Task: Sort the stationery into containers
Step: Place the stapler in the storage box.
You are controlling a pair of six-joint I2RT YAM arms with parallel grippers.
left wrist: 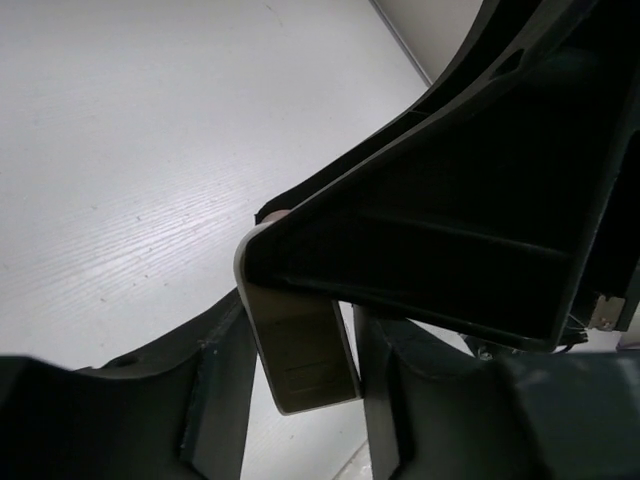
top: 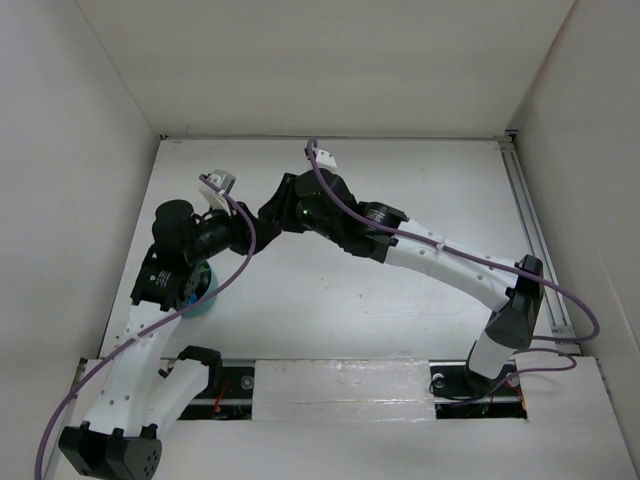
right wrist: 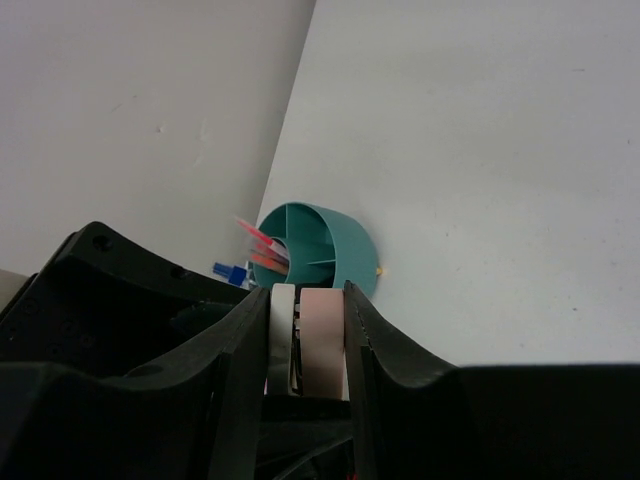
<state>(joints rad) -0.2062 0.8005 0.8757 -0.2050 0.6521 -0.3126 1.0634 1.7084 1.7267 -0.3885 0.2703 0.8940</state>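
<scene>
— White tabletop point(right wrist: 480, 150); where was the eraser point(right wrist: 322, 340)?
— Clamped in my right pincer point(right wrist: 308, 300); my left pincer point(left wrist: 300, 330) flanked it, grip unclear, its stamp point(left wrist: 300, 378) unreadable.
— And the cup point(right wrist: 345, 245)?
— At twelve o'clock beyond my right pincer, pencils point(right wrist: 262, 245) inside.

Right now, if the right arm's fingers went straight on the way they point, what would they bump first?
Most likely the teal cup. In the wrist view it sits straight ahead of the right fingers, just past the eraser they pinch. Depth is hard to judge, so the tabletop might come first.
</scene>
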